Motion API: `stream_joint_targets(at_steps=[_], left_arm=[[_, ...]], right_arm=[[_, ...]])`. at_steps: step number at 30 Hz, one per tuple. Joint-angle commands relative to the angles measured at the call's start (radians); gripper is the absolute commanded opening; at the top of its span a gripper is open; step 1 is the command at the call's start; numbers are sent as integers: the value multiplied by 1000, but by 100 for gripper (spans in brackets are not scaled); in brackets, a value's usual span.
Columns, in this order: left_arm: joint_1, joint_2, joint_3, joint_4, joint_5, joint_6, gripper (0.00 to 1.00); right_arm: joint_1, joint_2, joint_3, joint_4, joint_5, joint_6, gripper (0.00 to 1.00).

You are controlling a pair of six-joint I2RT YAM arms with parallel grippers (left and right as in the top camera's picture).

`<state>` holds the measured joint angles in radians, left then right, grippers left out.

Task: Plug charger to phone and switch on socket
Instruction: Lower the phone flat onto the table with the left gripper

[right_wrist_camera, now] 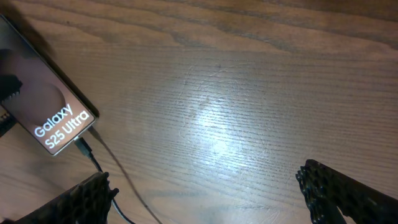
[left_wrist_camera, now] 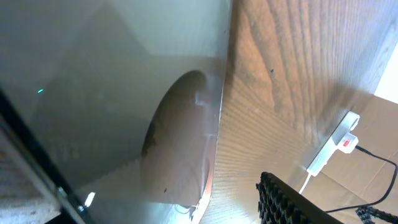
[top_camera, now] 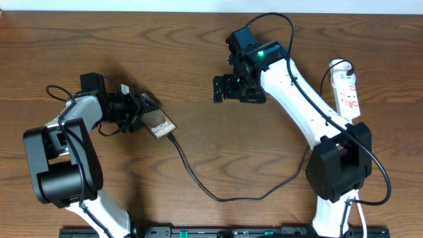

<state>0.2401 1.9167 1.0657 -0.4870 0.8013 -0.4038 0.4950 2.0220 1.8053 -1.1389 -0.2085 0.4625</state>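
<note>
The left pincer [top_camera: 141, 110] stands released around the phone [top_camera: 162, 125] at centre left, charger [top_camera: 198, 182] plugged in; the right pincer [top_camera: 222, 89] is released, empty.

Overhead: straight down, whole desk [top_camera: 198, 39]. Left wrist: tight against phone [left_wrist_camera: 112, 124], socket [left_wrist_camera: 329, 146] beyond. Right wrist: low over desk, same phone at left edge.

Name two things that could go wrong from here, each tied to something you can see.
1. The left claw is close over the phone; pulling away, it might drag the phone and loosen the plug at its edge.
2. The cable loops across the table towards the right arm; reaching for the socket, that arm might snag it.
</note>
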Motion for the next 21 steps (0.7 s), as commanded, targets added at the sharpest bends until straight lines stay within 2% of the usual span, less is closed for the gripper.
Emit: stream_joint_targets(at_steps=[1,21], left_arm=[[-1,15,-10,-34,-109,2,63],[-1,15,-10,-213,-359,2,65]], right_arm=[[4,-4,10,-2,8,-4,95],[13,-4,10,-2,8,-4,95]])
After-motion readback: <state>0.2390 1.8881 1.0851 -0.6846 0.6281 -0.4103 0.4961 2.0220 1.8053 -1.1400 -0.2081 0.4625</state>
